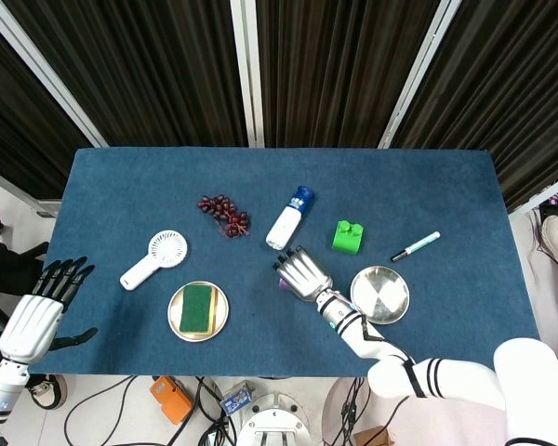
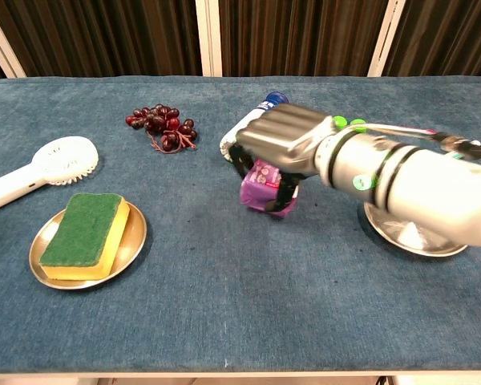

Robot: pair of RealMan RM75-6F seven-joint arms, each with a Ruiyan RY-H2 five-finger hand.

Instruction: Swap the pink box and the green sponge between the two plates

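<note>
My right hand [image 2: 282, 152] [image 1: 303, 272] grips the pink box [image 2: 266, 188] from above, near the table's middle, close over the blue cloth. In the head view the hand hides nearly all of the box. The right plate [image 1: 380, 295] [image 2: 418, 233] lies bare, behind the forearm in the chest view. The green sponge [image 1: 198, 308] [image 2: 83, 230] with its yellow underside lies on the left plate [image 1: 218, 325] [image 2: 130, 241]. My left hand [image 1: 39, 311] hangs off the table's left edge, fingers spread, holding nothing.
A white hand fan [image 1: 155, 258], a bunch of dark grapes [image 1: 223, 214], a white bottle with a blue cap [image 1: 288, 218], a green toy brick [image 1: 348, 236] and a marker pen [image 1: 416, 246] lie across the far half of the table.
</note>
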